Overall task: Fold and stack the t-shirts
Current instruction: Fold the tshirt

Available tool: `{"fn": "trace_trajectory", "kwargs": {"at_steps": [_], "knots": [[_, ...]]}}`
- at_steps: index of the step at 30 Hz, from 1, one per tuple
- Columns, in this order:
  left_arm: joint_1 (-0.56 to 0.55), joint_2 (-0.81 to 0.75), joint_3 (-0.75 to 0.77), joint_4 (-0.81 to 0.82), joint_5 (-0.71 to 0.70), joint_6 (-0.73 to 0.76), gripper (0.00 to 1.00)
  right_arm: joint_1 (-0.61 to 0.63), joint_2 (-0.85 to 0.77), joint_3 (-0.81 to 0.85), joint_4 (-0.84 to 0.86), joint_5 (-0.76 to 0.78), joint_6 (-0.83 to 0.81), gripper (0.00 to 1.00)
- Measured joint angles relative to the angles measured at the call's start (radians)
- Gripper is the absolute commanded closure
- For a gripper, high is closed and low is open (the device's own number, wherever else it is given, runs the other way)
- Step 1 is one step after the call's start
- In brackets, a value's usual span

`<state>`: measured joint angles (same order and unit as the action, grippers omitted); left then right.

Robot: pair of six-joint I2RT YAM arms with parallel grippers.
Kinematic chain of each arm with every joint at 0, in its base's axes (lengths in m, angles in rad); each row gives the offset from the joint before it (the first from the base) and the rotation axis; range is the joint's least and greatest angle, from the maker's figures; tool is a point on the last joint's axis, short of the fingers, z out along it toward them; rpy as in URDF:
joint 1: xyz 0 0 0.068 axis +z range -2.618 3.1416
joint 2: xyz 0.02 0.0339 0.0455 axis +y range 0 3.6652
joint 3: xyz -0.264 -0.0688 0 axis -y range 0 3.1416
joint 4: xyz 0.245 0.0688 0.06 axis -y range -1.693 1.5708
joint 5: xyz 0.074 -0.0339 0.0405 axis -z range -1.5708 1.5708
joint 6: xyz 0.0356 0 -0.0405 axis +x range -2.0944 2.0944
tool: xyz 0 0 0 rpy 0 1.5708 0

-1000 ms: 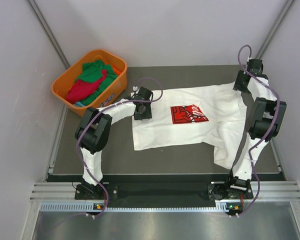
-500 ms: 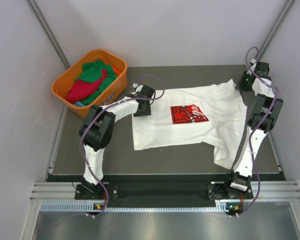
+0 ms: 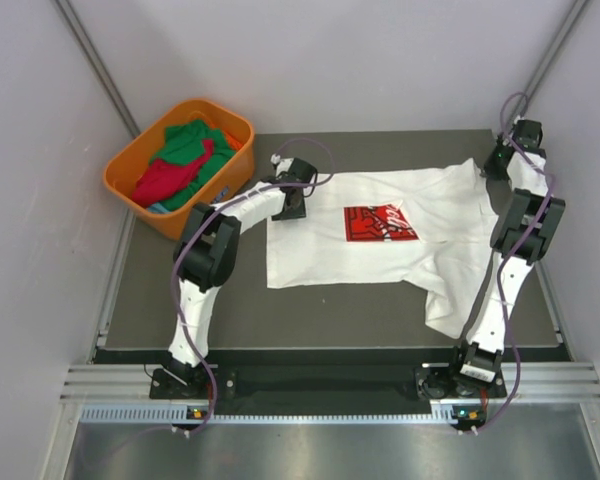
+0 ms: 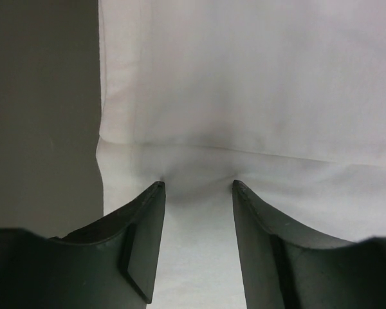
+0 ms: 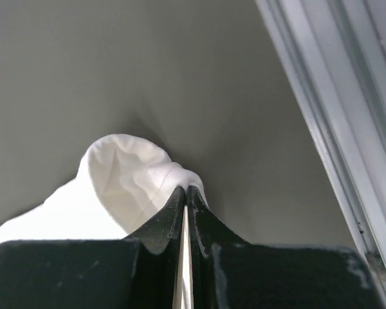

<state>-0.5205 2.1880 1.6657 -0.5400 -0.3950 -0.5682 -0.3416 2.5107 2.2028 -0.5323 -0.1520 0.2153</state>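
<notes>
Right wrist view: right gripper [image 5: 186,188] pinches the white t-shirt [image 5: 128,174] by a corner; left gripper [image 4: 197,184] spread over its opposite edge.

i see the white t-shirt [image 3: 380,235] is soft cloth, dull and mostly smooth, with a ribbed edge by my right gripper [image 5: 186,188]. its red print [image 3: 379,222] looks flat and dull. the basket [image 3: 216,107] is orange plastic with a little shine. the table [image 3: 330,310] top is dark and matt. the front rail [image 3: 330,385] is bare shiny metal. my left gripper [image 4: 198,188] looks like dull black plastic
</notes>
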Motion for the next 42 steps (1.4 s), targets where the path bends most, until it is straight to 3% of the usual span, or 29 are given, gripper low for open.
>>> {"fn": "trace_trajectory", "kwargs": {"at_steps": [9, 10, 12, 16, 20, 24, 31, 42], "knots": [[0.013, 0.084, 0.132, -0.016, -0.010, 0.018, 0.48, -0.016, 0.005, 0.032, -0.017, 0.066, 0.075, 0.98], [0.014, 0.085, 0.139, -0.022, -0.008, 0.018, 0.48, -0.016, 0.005, 0.034, -0.016, 0.072, 0.076, 0.86], [0.017, 0.086, 0.146, -0.033, 0.002, 0.023, 0.48, -0.015, 0.005, 0.037, -0.014, 0.089, 0.076, 0.75], [0.028, 0.076, 0.149, -0.051, 0.062, 0.059, 0.45, -0.015, -0.017, 0.013, -0.019, 0.139, 0.080, 0.67], [0.035, 0.031, 0.147, -0.061, 0.143, 0.089, 0.44, -0.013, -0.161, -0.128, -0.061, 0.219, 0.114, 0.63], [0.036, -0.076, 0.111, -0.054, 0.243, 0.097, 0.45, -0.012, -0.404, -0.337, -0.082, 0.261, 0.177, 0.67], [0.027, -0.336, -0.135, -0.020, 0.385, 0.091, 0.45, -0.012, -0.803, -0.737, -0.104, 0.243, 0.344, 0.70], [0.008, -0.695, -0.579, 0.032, 0.500, 0.061, 0.43, -0.016, -1.025, -1.184, -0.385, 0.251, 0.586, 0.61]]}}
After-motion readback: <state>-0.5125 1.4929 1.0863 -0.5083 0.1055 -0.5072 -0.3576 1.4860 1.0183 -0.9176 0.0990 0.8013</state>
